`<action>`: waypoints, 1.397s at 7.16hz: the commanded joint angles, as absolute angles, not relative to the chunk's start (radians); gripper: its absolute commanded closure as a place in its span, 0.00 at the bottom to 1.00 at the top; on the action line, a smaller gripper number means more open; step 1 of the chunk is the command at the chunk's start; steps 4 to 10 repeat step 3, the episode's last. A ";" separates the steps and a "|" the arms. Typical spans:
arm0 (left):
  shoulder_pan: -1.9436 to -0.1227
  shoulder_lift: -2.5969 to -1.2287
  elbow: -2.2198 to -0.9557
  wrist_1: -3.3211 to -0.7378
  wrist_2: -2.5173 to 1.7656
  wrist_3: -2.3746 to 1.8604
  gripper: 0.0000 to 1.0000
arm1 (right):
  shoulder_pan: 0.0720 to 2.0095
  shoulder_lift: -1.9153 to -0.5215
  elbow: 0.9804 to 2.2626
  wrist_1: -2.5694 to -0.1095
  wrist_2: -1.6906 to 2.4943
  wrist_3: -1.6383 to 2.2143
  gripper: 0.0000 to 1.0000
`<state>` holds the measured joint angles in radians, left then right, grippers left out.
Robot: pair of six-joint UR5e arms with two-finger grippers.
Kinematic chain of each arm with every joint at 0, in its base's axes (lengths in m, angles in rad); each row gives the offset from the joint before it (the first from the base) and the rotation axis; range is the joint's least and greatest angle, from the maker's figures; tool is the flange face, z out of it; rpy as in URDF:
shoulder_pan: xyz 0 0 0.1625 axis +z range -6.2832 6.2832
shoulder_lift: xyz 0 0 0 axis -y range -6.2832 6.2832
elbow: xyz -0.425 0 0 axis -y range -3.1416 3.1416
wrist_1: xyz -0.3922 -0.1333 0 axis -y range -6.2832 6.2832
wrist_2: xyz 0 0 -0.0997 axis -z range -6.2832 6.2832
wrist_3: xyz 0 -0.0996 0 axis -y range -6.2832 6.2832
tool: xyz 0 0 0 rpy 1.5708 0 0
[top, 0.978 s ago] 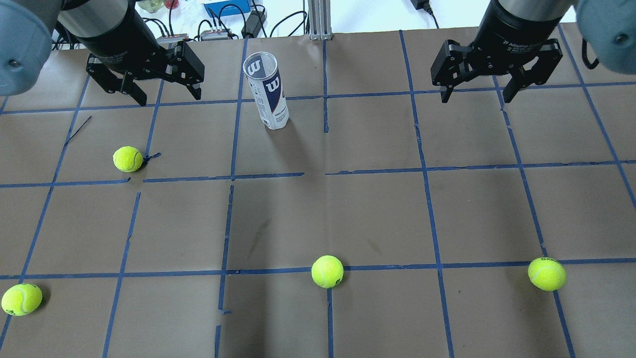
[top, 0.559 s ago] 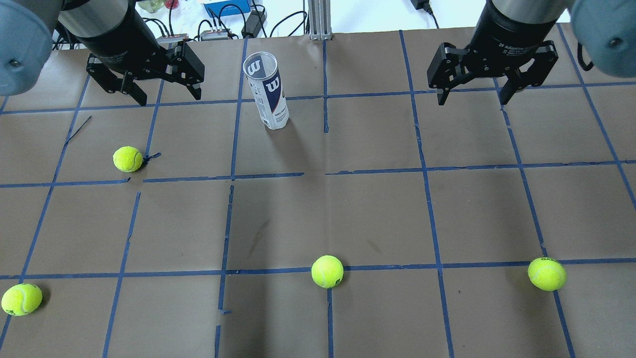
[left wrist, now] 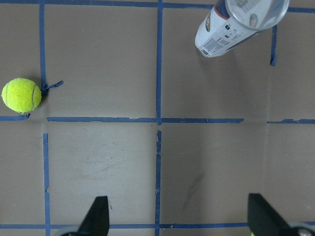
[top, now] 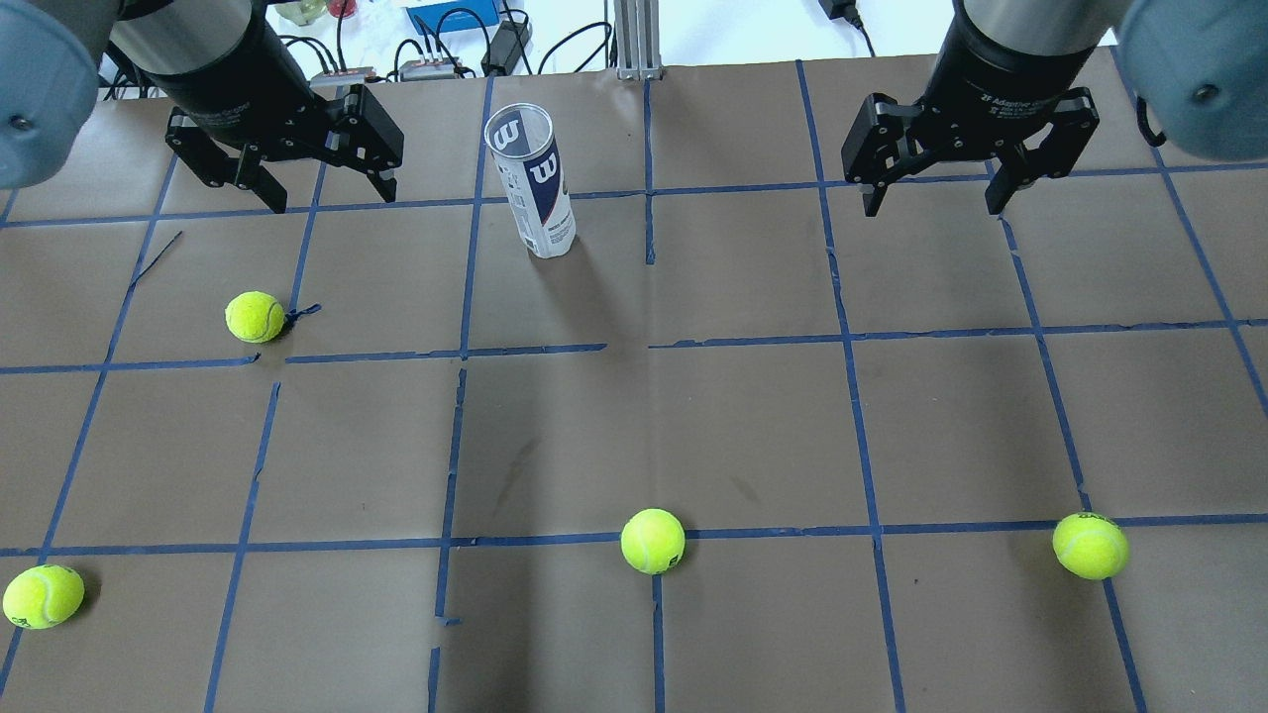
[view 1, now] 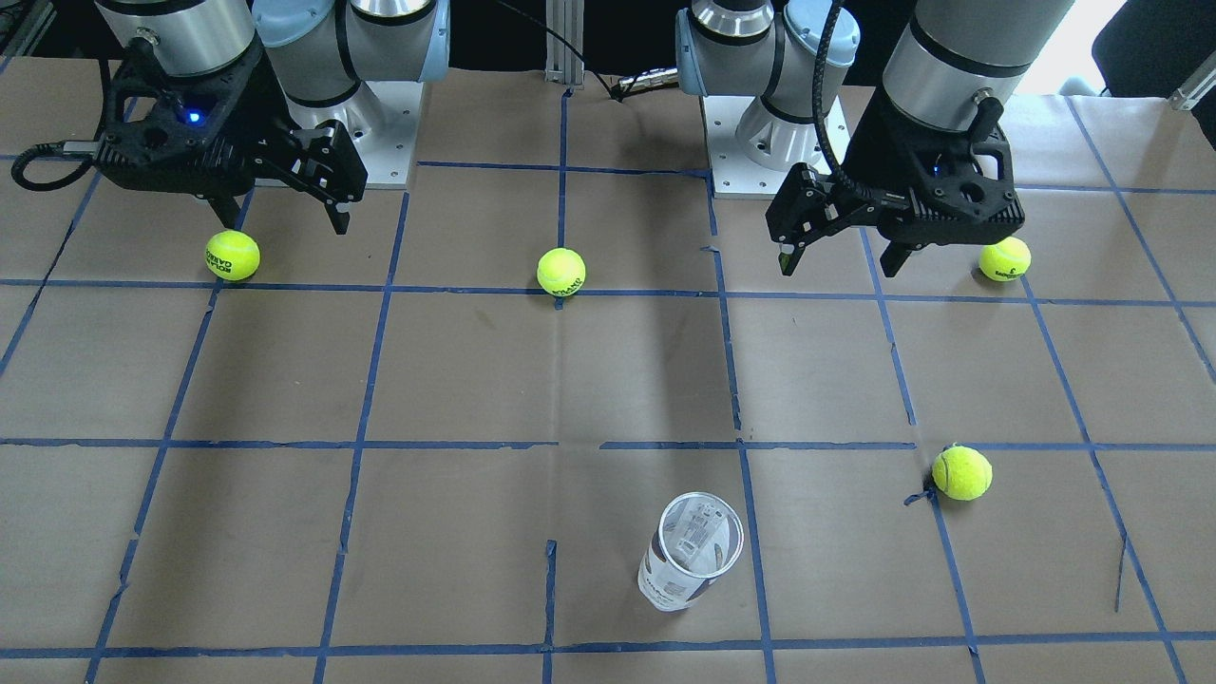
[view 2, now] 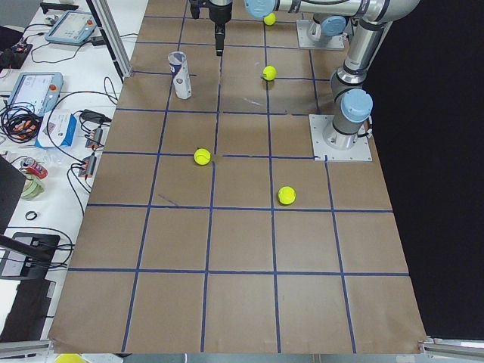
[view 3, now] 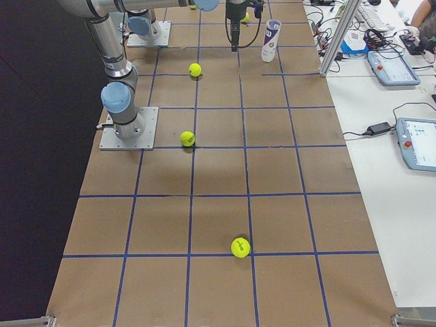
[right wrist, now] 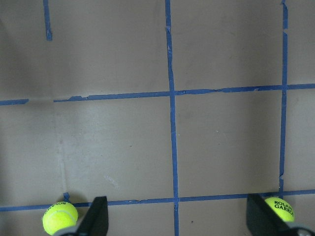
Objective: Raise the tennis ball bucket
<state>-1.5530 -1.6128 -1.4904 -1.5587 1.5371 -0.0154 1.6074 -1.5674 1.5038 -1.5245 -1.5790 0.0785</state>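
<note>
Noted three tennis balls along the near row of the bench (top: 753, 426): left ball (top: 43, 596), centre ball (top: 652, 541), right ball (top: 1090, 546). Recorded a fourth ball (top: 255, 316) farther out, on the left. Found the tennis ball bucket (top: 530, 178) standing upright beyond that, mouth open upward, left of centre near the far edge. Appeared empty, though hard to confirm through clear plastic. Observed left claw (top: 332, 198) above the bench, apart from the bucket, spread wide, gripping nothing. Observed right claw (top: 931, 206) likewise released, well off to the right.
</note>
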 commanded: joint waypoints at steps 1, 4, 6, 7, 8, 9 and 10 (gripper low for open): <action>-1.554 -1.605 -1.491 -1.592 1.542 -0.015 0.00 | 1.595 -1.562 1.506 -1.513 -1.572 0.075 0.00; -1.558 -1.600 -1.493 -1.601 1.581 -0.014 0.00 | 1.592 -1.563 1.508 -1.503 -1.568 0.080 0.00; -1.558 -1.600 -1.493 -1.601 1.581 -0.014 0.00 | 1.592 -1.563 1.508 -1.503 -1.568 0.080 0.00; -1.558 -1.600 -1.493 -1.601 1.581 -0.014 0.00 | 1.592 -1.563 1.508 -1.503 -1.568 0.080 0.00; -1.558 -1.600 -1.493 -1.601 1.581 -0.014 0.00 | 1.592 -1.563 1.508 -1.503 -1.568 0.080 0.00; -1.558 -1.600 -1.493 -1.601 1.581 -0.014 0.00 | 1.592 -1.563 1.508 -1.503 -1.568 0.080 0.00; -1.558 -1.600 -1.493 -1.601 1.581 -0.014 0.00 | 1.592 -1.563 1.508 -1.503 -1.568 0.080 0.00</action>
